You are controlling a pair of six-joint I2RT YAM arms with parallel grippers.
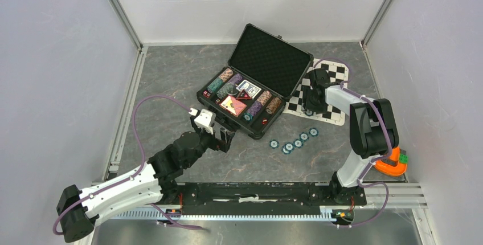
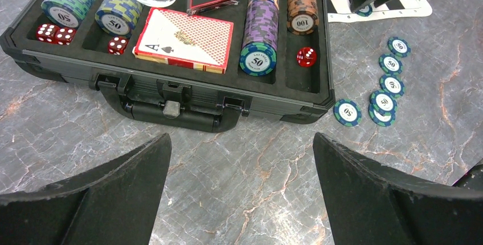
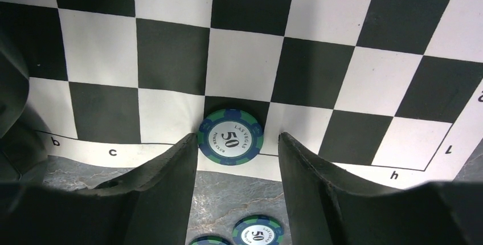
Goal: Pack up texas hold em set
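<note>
The black case (image 1: 272,121) lies open at mid table with its lid (image 1: 270,60) up. It holds rows of striped chips (image 2: 259,25), a red deck (image 2: 185,39), a blue deck (image 1: 249,89) and red dice (image 2: 306,56). Several teal chips (image 1: 293,142) lie loose on the table right of the case. One teal chip (image 3: 230,137) lies on the chequered mat's near edge. My right gripper (image 3: 237,137) is open, its fingertips either side of that chip. My left gripper (image 2: 240,139) is open and empty just in front of the case handle (image 2: 171,111).
The chequered mat (image 1: 333,74) lies right of the case. An orange piece (image 1: 392,167) sits by the right arm's base. Two loose teal chips (image 3: 257,231) show below the right gripper. Enclosure walls stand on three sides.
</note>
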